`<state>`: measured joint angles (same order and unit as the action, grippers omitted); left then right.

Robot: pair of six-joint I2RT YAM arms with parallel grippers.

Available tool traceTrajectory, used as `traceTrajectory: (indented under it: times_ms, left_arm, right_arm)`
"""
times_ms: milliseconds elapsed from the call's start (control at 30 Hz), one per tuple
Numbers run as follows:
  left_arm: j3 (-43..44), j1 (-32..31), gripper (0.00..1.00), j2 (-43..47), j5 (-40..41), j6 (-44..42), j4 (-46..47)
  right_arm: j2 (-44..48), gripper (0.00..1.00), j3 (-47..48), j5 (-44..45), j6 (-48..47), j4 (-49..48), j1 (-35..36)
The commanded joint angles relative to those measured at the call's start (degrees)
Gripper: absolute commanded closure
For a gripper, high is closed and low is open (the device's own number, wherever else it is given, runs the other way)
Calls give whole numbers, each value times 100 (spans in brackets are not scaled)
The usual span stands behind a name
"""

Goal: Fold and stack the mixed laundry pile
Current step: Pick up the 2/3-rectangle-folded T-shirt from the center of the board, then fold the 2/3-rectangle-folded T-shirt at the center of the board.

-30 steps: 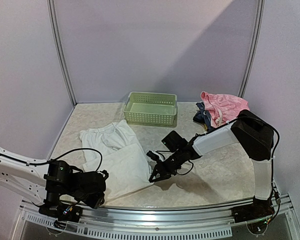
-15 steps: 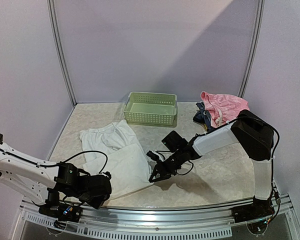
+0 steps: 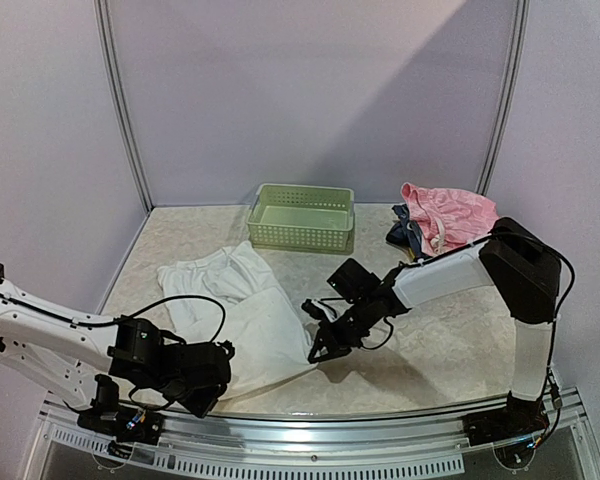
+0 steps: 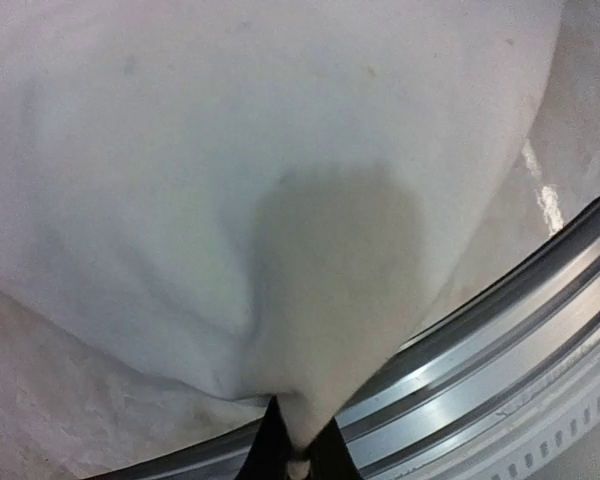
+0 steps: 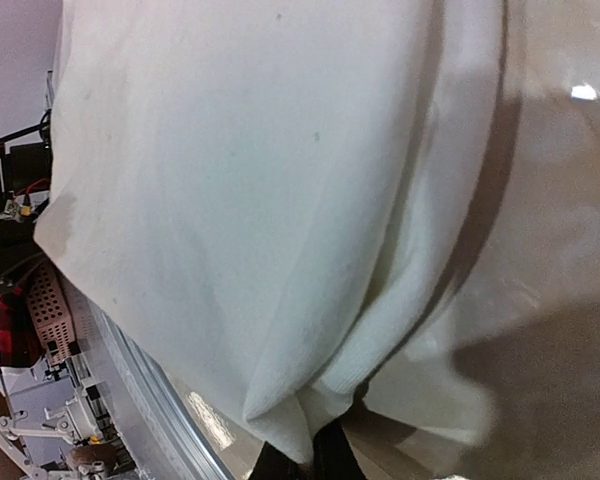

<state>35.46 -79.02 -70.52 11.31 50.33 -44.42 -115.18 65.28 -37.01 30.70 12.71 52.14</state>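
1. Speckled beige table (image 3: pixel 430 350), lilac walls behind.
2. Sprawled left of centre: white garment (image 3: pixel 250 310). Heaped upper right: pink piece (image 3: pixel 450 215).
3. Left gripper (image 3: pixel 220 378) clamped on its near hem, lower left; right gripper (image 3: pixel 317 354) pinching its right edge, centre.

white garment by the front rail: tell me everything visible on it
The white garment is soft, off-white, knit-looking cloth. It lies spread and wrinkled on the left half of the table. Its far part is bunched, with what looks like a gathered band, and its near part reaches the front rail. The left tool is shut on its near edge. The right tool is shut on its right-hand edge, where the cloth puckers into folds. It lies apart from the green basket.
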Motion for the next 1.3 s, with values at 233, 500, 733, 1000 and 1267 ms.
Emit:
traceTrajectory:
  times_ms: [233, 500, 733, 1000, 1267]
  left_arm:
    - [1160, -188, 100, 226, 236, -698, -745]
    - [1631, -10, 100, 333, 1148, -882, -1116]
    - [1618, 418, 100, 635, 1593, -876, -1180]
    - [1534, 1243, 100, 1097, 1965, -1086, -1165]
    - [1270, 2300, 100, 1188, 1717, -1582, -673]
  right_arm:
    - [1069, 100, 430, 1108, -429, 1966, 20]
    - [877, 100, 1563, 1655, -421, 2695, -87]
    - [700, 100, 2618, 2085, -398, 3158, -242]
    - [59, 100, 4182, 2454, -552, 3750, -380]
    - [-1036, 100, 5933, 2409, -880, 4145, -503]
